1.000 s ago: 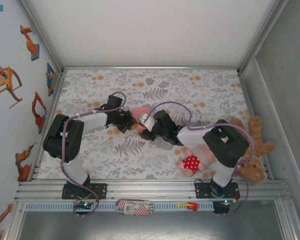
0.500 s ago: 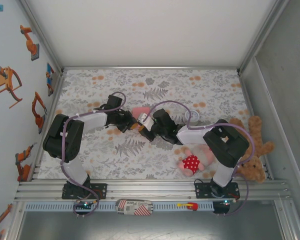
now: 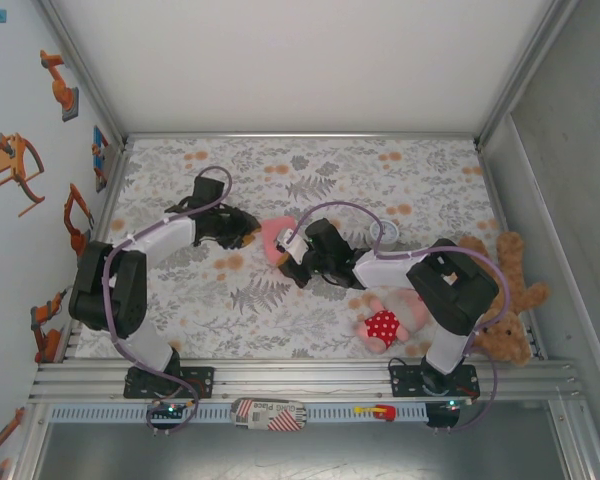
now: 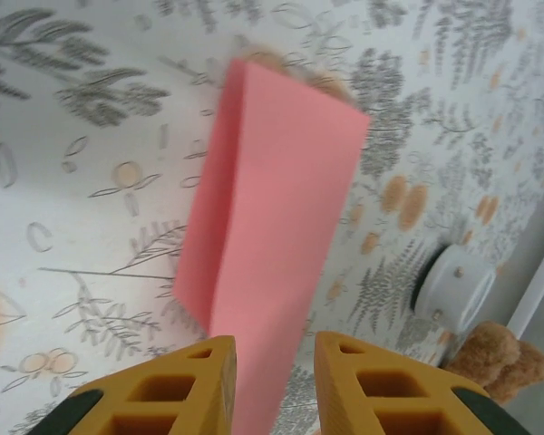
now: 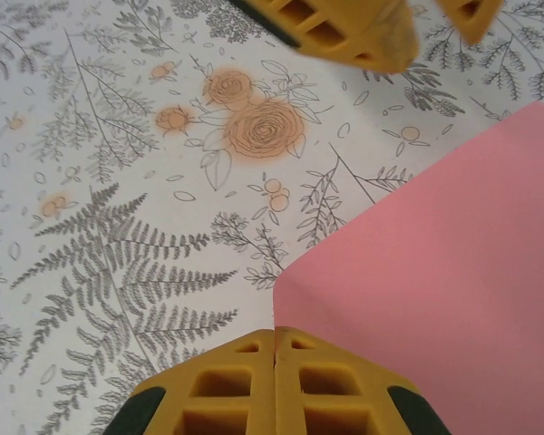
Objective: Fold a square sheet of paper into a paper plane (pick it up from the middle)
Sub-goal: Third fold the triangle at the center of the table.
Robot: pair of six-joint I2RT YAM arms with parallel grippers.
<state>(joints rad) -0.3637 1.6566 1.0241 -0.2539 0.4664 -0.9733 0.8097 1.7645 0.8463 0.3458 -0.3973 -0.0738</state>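
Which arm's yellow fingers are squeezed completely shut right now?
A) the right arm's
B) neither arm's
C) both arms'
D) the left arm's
A: the fingers of the right gripper meet with no gap on the edge of the pink paper, while those of the left gripper stand apart with nothing between them.
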